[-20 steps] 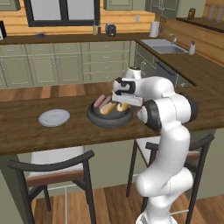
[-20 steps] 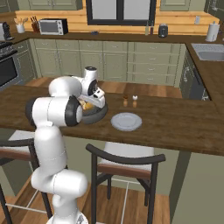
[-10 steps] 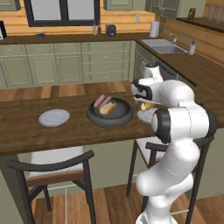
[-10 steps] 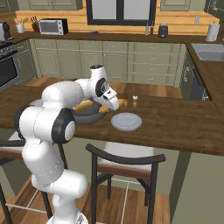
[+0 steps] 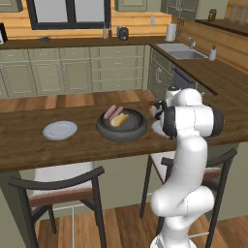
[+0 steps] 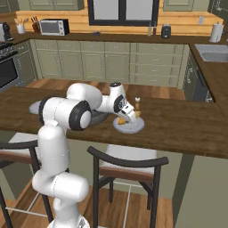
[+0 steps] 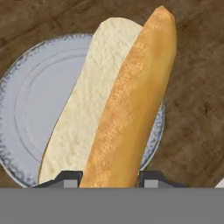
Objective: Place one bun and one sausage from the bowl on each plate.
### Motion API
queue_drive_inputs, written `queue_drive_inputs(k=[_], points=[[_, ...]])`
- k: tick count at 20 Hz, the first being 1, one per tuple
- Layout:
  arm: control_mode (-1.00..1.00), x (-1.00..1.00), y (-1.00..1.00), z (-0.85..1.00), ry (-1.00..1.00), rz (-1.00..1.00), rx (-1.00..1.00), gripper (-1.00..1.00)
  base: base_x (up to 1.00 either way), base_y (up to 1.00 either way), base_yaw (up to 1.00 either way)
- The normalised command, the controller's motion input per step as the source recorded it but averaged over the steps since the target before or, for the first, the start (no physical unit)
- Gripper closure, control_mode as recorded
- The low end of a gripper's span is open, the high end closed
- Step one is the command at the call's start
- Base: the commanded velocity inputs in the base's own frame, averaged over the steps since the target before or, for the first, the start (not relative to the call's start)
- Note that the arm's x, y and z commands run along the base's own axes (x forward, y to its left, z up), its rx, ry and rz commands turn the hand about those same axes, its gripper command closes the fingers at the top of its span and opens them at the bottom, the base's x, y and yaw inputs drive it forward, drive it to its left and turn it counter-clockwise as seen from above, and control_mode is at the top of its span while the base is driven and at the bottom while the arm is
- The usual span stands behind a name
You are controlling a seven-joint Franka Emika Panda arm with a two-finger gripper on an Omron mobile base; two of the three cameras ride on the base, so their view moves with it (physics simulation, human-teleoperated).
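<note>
The gripper is pinching a bun, its 2 dark finger tips pressed against the bun's sides at the bottom of the hand view. The bun is long and split lengthwise, golden crust on one half and pale crumb on the other, and it stretches away from the fingers across a pale plate with a speckled rim. That plate lies on the dark wooden counter.

In the right base view the gripper hangs over this same plate, with the orange-brown bun showing just under the hand. A small bottle stands on the counter just behind the plate.

In the left base view the arm hides most of this plate, which sits just beside the bowl on its right. The dark bowl holds 1 bun and 2 sausages lying side by side at its far side. The second plate lies bare on the counter to the left of the bowl, apart from it. 2 chairs stand at the near edge of the counter.
</note>
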Motion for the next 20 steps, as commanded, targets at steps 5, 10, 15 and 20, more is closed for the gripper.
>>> queue_drive_inputs(k=[5, 10, 15, 20], points=[[-1.00, 0.61, -0.21, -0.56, -0.01, 0.00, 0.00, -1.00, 0.00, 0.00, 0.00], [-1.00, -0.05, 0.00, 0.13, -0.12, 0.00, 0.01, -1.00, 0.00, 0.00, 0.00], [-1.00, -0.34, 0.00, 0.09, -0.21, 0.00, 0.02, -1.00, 0.00, 0.00, 0.00], [-1.00, -0.29, 0.19, 0.60, 0.06, 0.00, 0.15, -1.00, 0.00, 0.00, 0.00]])
